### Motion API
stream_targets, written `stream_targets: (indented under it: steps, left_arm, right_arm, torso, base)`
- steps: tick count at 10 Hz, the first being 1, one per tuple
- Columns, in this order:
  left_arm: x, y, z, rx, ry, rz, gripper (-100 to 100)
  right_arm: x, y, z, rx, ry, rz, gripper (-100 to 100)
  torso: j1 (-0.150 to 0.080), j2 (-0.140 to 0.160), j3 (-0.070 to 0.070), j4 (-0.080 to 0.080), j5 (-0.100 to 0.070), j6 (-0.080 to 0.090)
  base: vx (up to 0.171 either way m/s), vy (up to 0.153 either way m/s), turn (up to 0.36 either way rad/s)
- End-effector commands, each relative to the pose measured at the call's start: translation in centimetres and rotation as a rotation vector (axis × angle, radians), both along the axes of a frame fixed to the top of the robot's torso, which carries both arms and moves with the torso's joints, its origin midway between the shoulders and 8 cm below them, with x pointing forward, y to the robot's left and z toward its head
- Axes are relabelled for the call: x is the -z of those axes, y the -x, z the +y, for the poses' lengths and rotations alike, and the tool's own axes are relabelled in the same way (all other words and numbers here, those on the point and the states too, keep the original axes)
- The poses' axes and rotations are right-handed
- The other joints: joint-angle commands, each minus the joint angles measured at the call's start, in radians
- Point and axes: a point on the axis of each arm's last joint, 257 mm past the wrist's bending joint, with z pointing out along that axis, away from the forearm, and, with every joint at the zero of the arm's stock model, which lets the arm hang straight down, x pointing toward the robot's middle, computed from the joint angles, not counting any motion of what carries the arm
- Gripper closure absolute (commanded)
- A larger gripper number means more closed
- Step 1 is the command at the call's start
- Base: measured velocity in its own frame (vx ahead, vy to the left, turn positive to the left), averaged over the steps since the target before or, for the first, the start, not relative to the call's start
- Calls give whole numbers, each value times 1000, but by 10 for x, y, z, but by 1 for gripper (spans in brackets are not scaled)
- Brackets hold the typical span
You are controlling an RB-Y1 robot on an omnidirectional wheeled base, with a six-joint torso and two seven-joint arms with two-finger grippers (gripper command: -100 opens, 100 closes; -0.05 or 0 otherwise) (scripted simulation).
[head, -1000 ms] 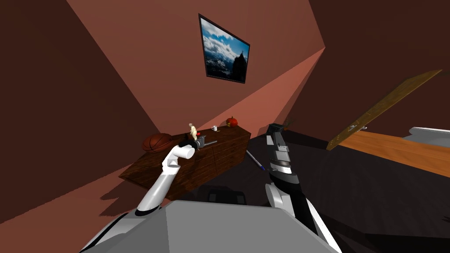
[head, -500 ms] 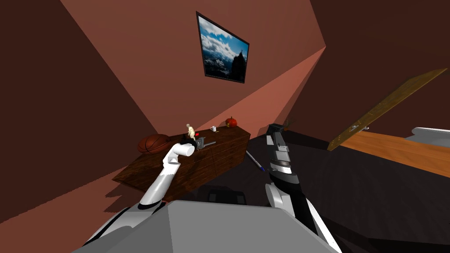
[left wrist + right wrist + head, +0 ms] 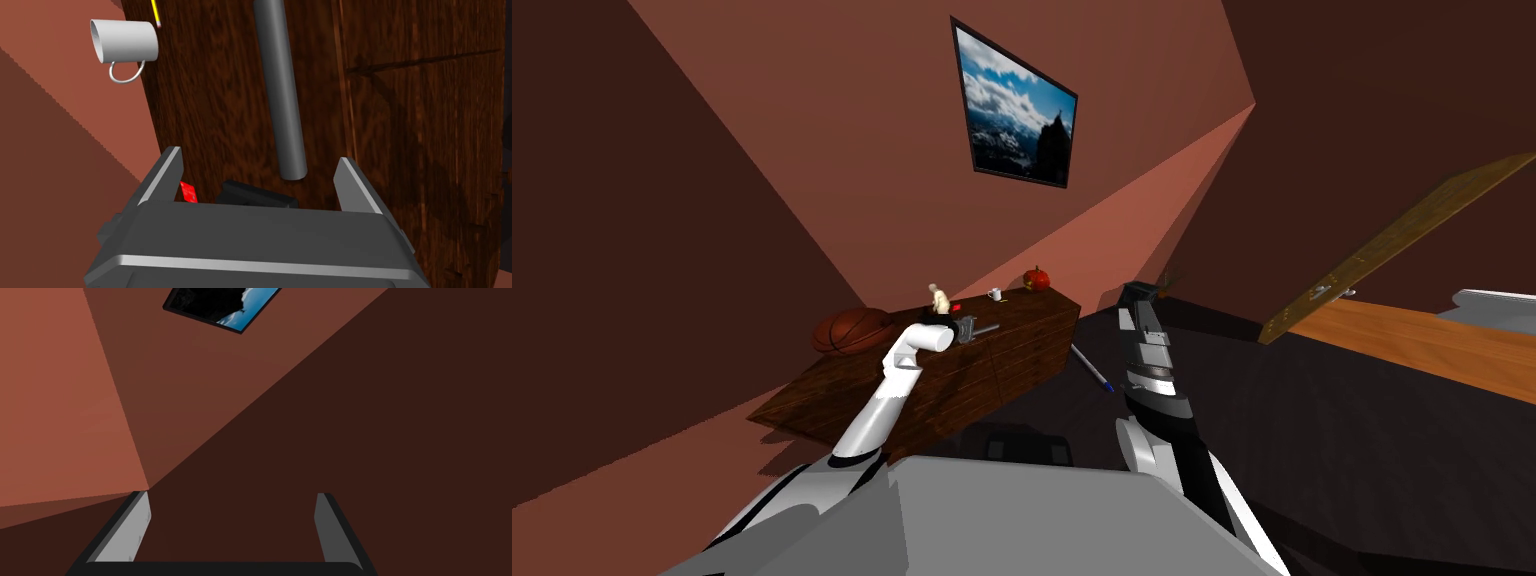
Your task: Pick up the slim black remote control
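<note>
The black remote (image 3: 257,195) lies on the wooden cabinet (image 3: 425,125), just off the near end of the grey rod (image 3: 280,90). The left gripper (image 3: 258,155) hangs right over it, fingers wide and straddling it. The remote's length is mostly hidden. The right gripper (image 3: 232,494), also wide, is well apart.

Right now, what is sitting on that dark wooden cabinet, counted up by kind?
basketball: 1
figurine: 1
white mug: 1
pumpkin: 1
grey rod: 1
yellow pencil: 1
black remote: 1
small red thing: 1
Total on the cabinet: 8
</note>
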Motion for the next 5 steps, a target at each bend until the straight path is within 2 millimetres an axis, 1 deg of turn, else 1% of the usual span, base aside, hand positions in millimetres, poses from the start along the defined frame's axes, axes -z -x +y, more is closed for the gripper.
stream_targets:
  steps: [1, 3, 4, 5]
  left_arm:
    - [6, 3, 10, -26, 10, 50, -100]
    - [11, 8, 11, -28, 6, 78, -100]
    - [16, 11, 21, -55, 16, 122, -100]
    - [20, 15, 21, -56, 14, 144, -100]
  right_arm:
    - [0, 0, 0, 0, 0, 0, 0]
    - [0, 0, 0, 0, 0, 0, 0]
    - [0, 0, 0, 0, 0, 0, 0]
    - [0, 0, 0, 0, 0, 0, 0]
  torso:
    - [0, 0, 0, 0, 0, 0]
    - [-1, -2, -1, 0, 0, 0]
    - [0, 0, 0, 0, 0, 0]
    - [-1, -1, -1, 0, 0, 0]
  base:
    - [55, -35, -19]
    - [45, -26, -3]
    - [62, -44, -27]
    - [66, -39, -8]
